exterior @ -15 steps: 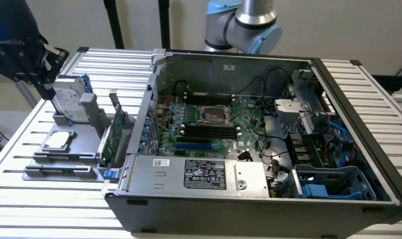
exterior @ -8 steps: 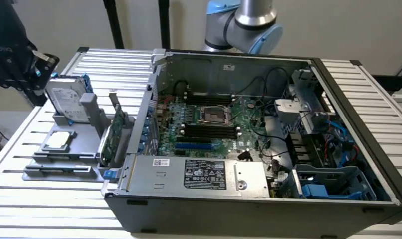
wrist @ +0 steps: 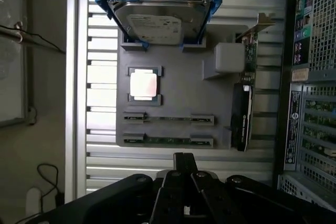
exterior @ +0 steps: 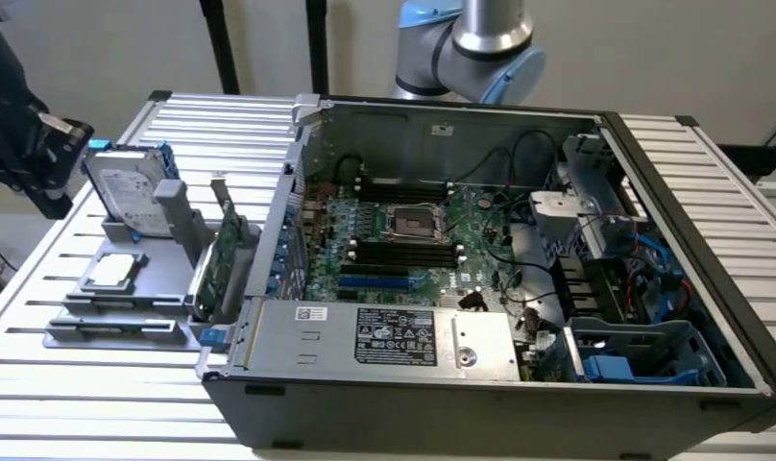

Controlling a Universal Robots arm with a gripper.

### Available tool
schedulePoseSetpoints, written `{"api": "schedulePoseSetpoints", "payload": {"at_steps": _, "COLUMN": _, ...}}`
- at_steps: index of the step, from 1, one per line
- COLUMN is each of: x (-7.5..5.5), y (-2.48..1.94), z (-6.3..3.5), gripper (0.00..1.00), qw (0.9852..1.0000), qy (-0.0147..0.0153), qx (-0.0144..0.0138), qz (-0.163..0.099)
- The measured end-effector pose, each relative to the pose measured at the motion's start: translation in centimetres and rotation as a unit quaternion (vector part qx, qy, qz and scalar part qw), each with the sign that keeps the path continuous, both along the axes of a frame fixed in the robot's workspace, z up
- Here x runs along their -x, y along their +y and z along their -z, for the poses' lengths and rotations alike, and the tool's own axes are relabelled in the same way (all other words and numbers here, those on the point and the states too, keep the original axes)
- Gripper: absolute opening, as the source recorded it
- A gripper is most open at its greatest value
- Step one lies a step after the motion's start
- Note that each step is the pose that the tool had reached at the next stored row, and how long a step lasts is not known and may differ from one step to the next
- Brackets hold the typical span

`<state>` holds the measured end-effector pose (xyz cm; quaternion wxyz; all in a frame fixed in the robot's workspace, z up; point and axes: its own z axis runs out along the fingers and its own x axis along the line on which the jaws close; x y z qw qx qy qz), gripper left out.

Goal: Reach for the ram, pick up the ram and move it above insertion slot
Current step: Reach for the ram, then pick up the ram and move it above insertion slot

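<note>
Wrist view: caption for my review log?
Gripper faces the gray holder: ram nearest, then CPU, hard drive, and card at one side.

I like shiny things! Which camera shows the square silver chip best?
The wrist view: the processor chip faces the camera squarely in its gray holder. The exterior view shows the chip at a slant, farther off.

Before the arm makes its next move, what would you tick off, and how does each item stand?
1. Ram lies in the grey holder, uncovered: ok.
2. Gripper over the holder, facing the ram: ok.
3. Gripper touching the ram: not ok, it is apart.
4. Black insertion slot on the motherboard empty: ok.
5. Case open above the slot: ok.
6. Ram loose in the holder's clips: cannot tell.
</note>
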<state>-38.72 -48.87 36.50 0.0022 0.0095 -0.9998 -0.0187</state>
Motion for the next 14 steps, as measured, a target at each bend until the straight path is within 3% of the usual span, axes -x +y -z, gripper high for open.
{"api": "schedulePoseSetpoints", "payload": {"at_steps": 3, "x": 0.34, "y": -0.42, "z": 0.11, "gripper": 0.11, "qw": 1.0000, "qy": 0.0002, "qx": 0.0000, "qz": 0.000}}
{"api": "schedulePoseSetpoints", "payload": {"at_steps": 10, "x": 0.34, "y": -0.43, "z": 0.11, "gripper": 0.11, "qw": 1.0000, "qy": 0.0002, "qx": 0.0001, "qz": 0.000}}
{"api": "schedulePoseSetpoints", "payload": {"at_steps": 14, "x": 0.34, "y": -0.43, "z": 0.11, "gripper": 0.11, "qw": 0.9995, "qy": 0.0002, "qx": 0.0001, "qz": -0.031}}
